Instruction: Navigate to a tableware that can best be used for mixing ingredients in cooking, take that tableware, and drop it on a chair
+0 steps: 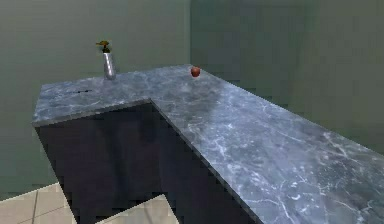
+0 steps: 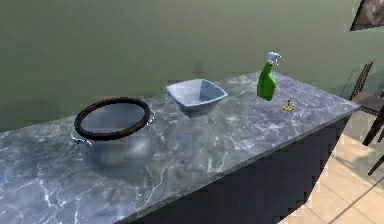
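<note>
A pale blue-grey square bowl [image 2: 197, 96] stands on the marble counter [image 2: 250, 130], near the middle of the arm side view. To its left on the same counter sits a metal pot [image 2: 112, 130] with a dark rim.
A green spray bottle [image 2: 267, 78] and a small yellowish object [image 2: 289, 105] stand right of the bowl. A dark chair [image 2: 368, 100] stands beyond the counter's right end over tiled floor. In the forward view an L-shaped marble counter [image 1: 250, 130] carries a vase with a plant [image 1: 107, 60] and a small red round thing [image 1: 196, 71].
</note>
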### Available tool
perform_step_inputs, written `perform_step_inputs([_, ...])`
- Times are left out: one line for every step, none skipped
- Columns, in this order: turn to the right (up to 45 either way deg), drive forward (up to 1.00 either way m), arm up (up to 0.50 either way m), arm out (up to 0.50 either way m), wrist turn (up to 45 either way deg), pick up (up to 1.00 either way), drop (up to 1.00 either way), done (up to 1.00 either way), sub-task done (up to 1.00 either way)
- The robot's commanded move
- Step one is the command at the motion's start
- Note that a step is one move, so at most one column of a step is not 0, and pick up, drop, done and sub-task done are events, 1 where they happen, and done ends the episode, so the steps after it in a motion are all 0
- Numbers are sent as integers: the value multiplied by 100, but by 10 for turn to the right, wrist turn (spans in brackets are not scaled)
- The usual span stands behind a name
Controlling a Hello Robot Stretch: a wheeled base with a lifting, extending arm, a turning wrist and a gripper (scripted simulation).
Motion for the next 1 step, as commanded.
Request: perform_step_inputs([0,0,38,0,0,0,0,0,0])
